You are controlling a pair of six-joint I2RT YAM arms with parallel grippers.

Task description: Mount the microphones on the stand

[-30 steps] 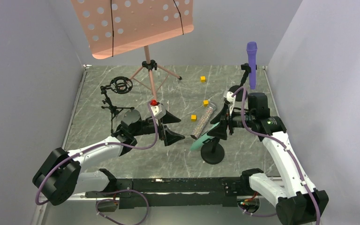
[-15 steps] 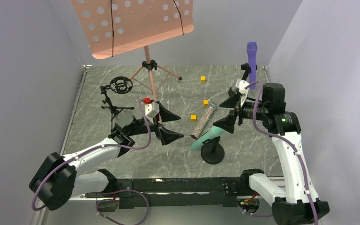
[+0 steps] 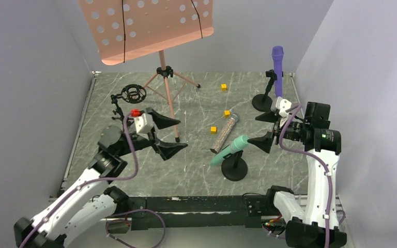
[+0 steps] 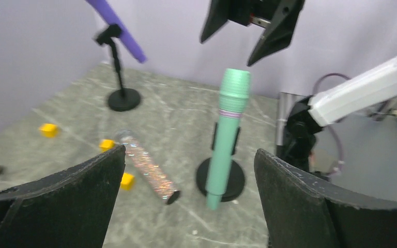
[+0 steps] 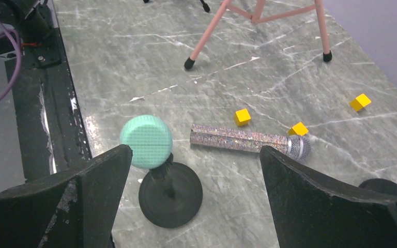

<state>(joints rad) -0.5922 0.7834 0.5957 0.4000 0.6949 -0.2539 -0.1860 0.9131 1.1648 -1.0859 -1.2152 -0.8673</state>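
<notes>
Spread wide at the right gripper (image 3: 266, 129), clasping nothing; hangs in the air just right of the head of the mint-teal microphone (image 3: 230, 150), apart from it. Spread equally wide at the left gripper (image 3: 180, 135), likewise gripping nothing; hovers over the left half of the table (image 3: 196, 175), well left of that microphone and facing it, as the left wrist view shows between its two black fingers (image 4: 57, 196). Between the two grippers, clipped aslant into a black round-based stand (image 3: 234, 169) near the table's front edge, the mint-teal microphone, head uppermost and tipped toward the right. Just behind it, flat on the marble and touching no stand, the glittery microphone (image 3: 224, 133), silver mesh head pointing toward the back, with one yellow cube (image 3: 227, 112) just beside that head and another (image 3: 213, 129) close against its left flank. Farther back, alone, a third yellow cube (image 3: 224, 87). At the back right, upright in a second black stand (image 3: 262, 102), the purple microphone (image 3: 277, 62). At the back left, an empty ring-shaped mount on a small black tripod (image 3: 133, 94). Behind all, at the centre, a pink music stand (image 3: 144, 26) on three spread legs.
</notes>
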